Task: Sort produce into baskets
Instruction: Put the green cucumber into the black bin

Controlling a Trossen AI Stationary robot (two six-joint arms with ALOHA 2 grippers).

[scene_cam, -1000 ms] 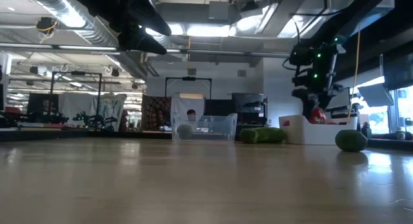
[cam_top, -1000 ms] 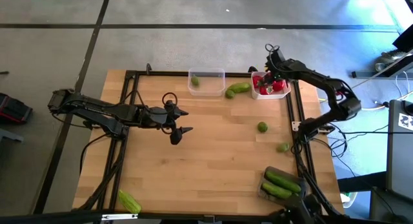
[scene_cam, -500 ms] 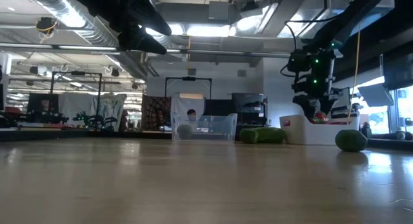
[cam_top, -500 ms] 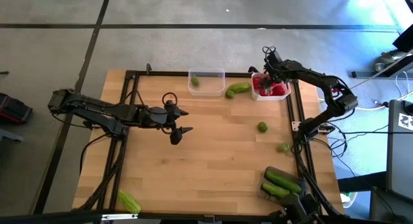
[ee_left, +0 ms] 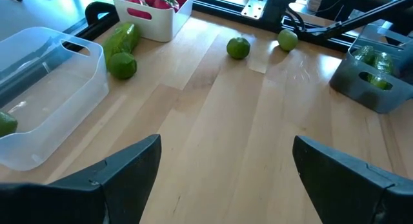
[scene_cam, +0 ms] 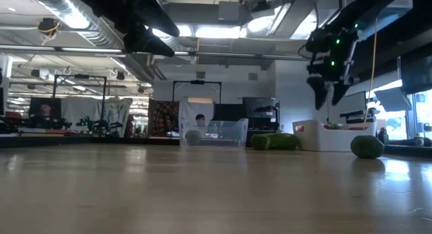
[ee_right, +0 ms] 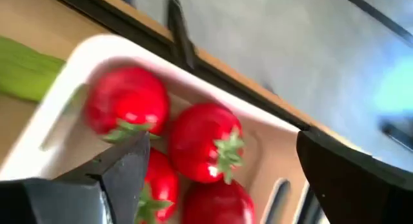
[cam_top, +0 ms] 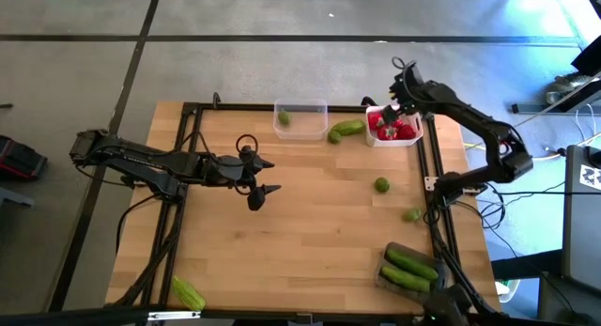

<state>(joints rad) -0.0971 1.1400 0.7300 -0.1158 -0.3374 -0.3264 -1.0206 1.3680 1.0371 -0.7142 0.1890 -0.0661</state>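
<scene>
**Q:** High view — which produce is already sorted?

**A:** The white basket [cam_top: 414, 135], at the table's far right corner, holds the red tomatoes [cam_top: 392, 128]. The dark grey basket [cam_top: 392, 278], near the front right edge, holds two cucumbers [cam_top: 410, 269]. The clear basket [cam_top: 300, 119], at the far edge, holds one olive-green fruit [cam_top: 284, 119].

**Q:** What is left outside the baskets?

**A:** A cucumber [cam_top: 348, 128] and a green fruit [cam_top: 334, 136] lie touching or nearly so between the clear and white baskets. Two more green fruits [cam_top: 381, 185] [cam_top: 411, 214] sit on the bare wood toward the right rail, and another cucumber [cam_top: 188, 292] lies at the front left corner. Five pieces loose; the task reads as roughly half done.

**Q:** Where are the grippers, and what do they hold?

**A:** The right gripper [cam_top: 400, 94] hangs above the white basket with its fingers spread and nothing between them; its wrist view looks straight down on the tomatoes. The left gripper [cam_top: 260, 176] waits over the table's middle left, fingers wide apart and empty.
</scene>
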